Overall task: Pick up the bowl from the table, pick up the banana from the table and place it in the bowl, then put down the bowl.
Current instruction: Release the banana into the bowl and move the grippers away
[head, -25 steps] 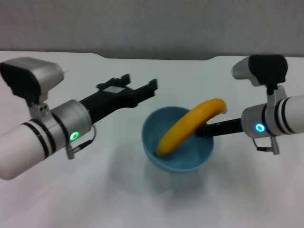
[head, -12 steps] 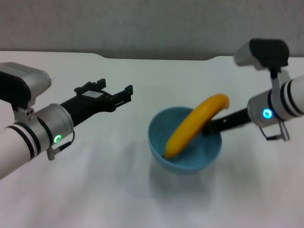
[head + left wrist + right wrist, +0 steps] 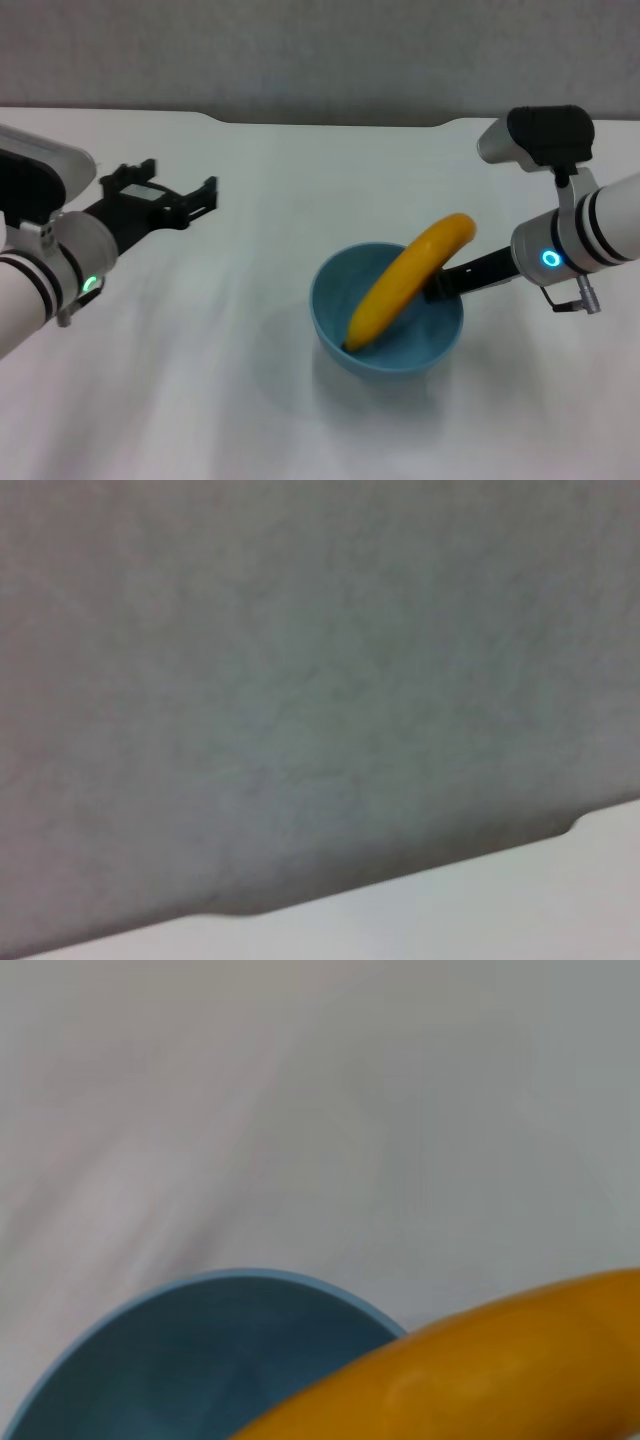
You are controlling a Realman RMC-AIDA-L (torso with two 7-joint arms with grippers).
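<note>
The light-blue bowl (image 3: 400,335) is near the middle of the white table (image 3: 240,400), and I cannot tell whether it touches the table. The yellow banana (image 3: 408,278) lies slanted inside it, its upper end sticking out over the right rim. My right gripper (image 3: 437,287) reaches in from the right and is shut on the bowl's right rim, partly hidden behind the banana. The right wrist view shows the bowl (image 3: 190,1360) and the banana (image 3: 480,1380) from close up. My left gripper (image 3: 168,186) is open and empty, well to the left of the bowl.
The table's dark notched back edge (image 3: 330,122) runs along the far side, with a grey wall behind it. The left wrist view shows only that wall and a strip of the table (image 3: 560,900).
My left arm has drawn back to the left, away from the bowl, with its gripper open. The bowl with the banana in it has sunk a little, still held by my right gripper.
</note>
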